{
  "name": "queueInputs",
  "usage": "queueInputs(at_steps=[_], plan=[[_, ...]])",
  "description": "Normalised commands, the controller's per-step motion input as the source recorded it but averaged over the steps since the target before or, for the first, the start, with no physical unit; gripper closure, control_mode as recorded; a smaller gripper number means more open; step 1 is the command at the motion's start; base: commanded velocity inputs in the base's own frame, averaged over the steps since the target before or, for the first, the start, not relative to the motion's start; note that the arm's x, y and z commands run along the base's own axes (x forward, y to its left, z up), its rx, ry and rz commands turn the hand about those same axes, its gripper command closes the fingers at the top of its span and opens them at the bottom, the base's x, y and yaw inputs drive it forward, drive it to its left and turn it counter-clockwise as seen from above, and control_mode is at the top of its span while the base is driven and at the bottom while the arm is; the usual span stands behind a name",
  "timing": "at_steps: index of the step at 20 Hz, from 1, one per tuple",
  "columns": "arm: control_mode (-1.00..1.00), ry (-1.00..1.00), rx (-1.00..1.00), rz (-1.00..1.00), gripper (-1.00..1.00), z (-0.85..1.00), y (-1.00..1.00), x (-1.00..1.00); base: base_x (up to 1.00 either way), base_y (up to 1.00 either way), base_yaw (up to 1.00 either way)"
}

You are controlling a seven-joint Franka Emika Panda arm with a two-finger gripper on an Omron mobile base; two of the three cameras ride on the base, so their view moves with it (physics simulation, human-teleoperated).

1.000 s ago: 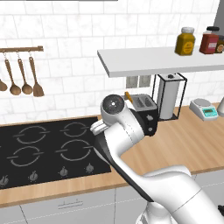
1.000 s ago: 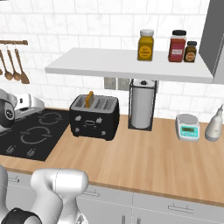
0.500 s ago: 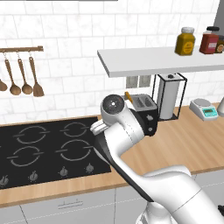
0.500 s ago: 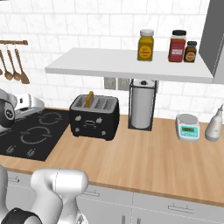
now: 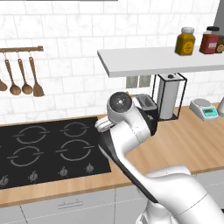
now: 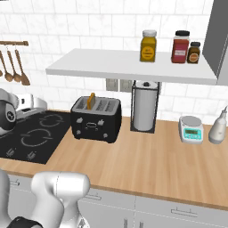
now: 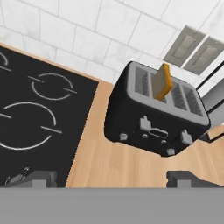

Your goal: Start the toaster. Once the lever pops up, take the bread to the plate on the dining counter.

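The black toaster [image 6: 95, 119] stands on the wood counter against the tiled wall, just right of the hob. The bread [image 6: 91, 99] sticks up out of one slot, an orange-brown slice seen edge-on. In the hand view the toaster [image 7: 151, 120] lies ahead and slightly right, with the bread [image 7: 162, 82] upright in a middle slot and two grey levers on its long face. My gripper [image 7: 111, 177] is open, hovering short of the toaster over the counter edge by the hob, with nothing between its fingers. My arm hides most of the toaster [image 5: 148, 105] in the left base view. The plate and the dining counter are out of view.
A black hob [image 5: 48, 148] lies left of the toaster. A paper towel holder [image 6: 144, 111] stands right of it, then a kitchen scale [image 6: 190, 129] and a soap bottle [image 6: 218, 127]. A white shelf [image 6: 129, 67] with jars hangs above. Wooden utensils [image 5: 19, 78] hang on the wall.
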Motion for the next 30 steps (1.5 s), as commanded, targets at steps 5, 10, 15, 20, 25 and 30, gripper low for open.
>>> queueInputs(at_steps=[5, 10, 15, 20, 25, 30], plan=[[-1.0, -0.08, 0.11, -0.02, -1.0, 0.43, -0.65, -0.03, 0.0, 0.0, 0.0], [-1.0, 0.0, 0.09, 0.0, -1.0, 0.06, -0.68, 0.02, 0.0, 0.0, 0.0], [-1.0, 0.0, 0.01, 0.0, -1.0, -0.09, -0.57, 0.25, 0.0, 0.0, 0.0], [-1.0, 0.0, 0.0, 0.0, -1.0, -0.03, -0.32, 0.45, 0.0, 0.0, 0.0], [-1.0, 0.0, 0.0, 0.0, -1.0, 0.0, -0.13, 0.58, 0.0, 0.0, 0.0], [-1.0, 0.0, 0.01, -0.01, -1.0, -0.03, 0.0, 0.58, 0.0, 0.0, 0.0]])
